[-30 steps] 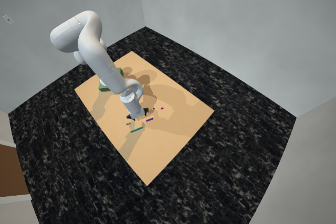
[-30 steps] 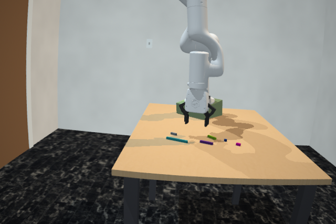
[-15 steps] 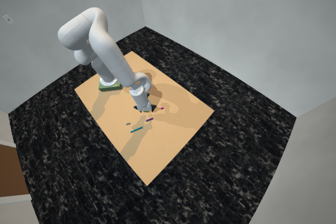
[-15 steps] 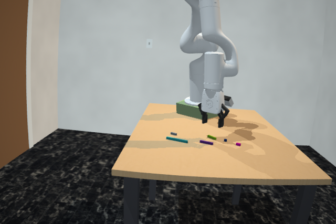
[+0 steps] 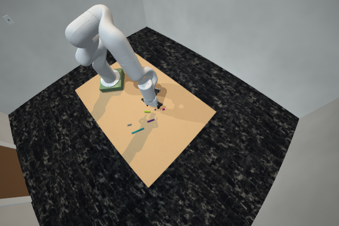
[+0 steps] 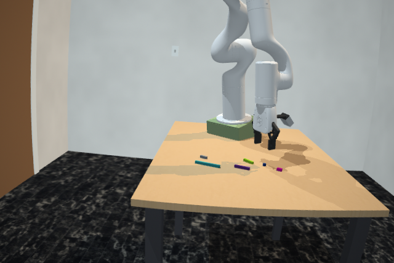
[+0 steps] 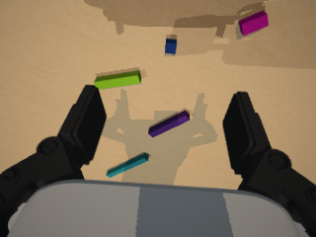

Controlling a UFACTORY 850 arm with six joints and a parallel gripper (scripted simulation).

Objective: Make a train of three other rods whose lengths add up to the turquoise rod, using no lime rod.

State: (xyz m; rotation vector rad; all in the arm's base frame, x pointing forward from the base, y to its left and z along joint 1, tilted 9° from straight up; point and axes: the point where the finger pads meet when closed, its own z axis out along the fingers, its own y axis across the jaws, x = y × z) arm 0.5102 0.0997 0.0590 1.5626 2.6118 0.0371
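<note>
Six rods lie apart on the wooden table (image 5: 178,141) (image 6: 222,196). They are the turquoise rod (image 5: 137,130) (image 6: 207,164) (image 7: 127,165), the purple rod (image 5: 150,120) (image 6: 241,167) (image 7: 169,123), the lime rod (image 5: 147,111) (image 6: 248,161) (image 7: 118,79), the small blue rod (image 5: 154,109) (image 6: 264,164) (image 7: 171,45), the magenta rod (image 5: 163,109) (image 6: 279,169) (image 7: 254,23) and the grey rod (image 5: 129,124) (image 6: 203,156). The grey rod is out of the wrist view. No rod touches another. My gripper (image 5: 154,106) (image 6: 264,143) (image 7: 164,104) is open and empty. It hangs above the table on the arm's side of the lime and blue rods.
The arm stands on a green base block (image 5: 102,89) (image 6: 229,131) at the table's back. The table's edges drop to a dark floor on all sides.
</note>
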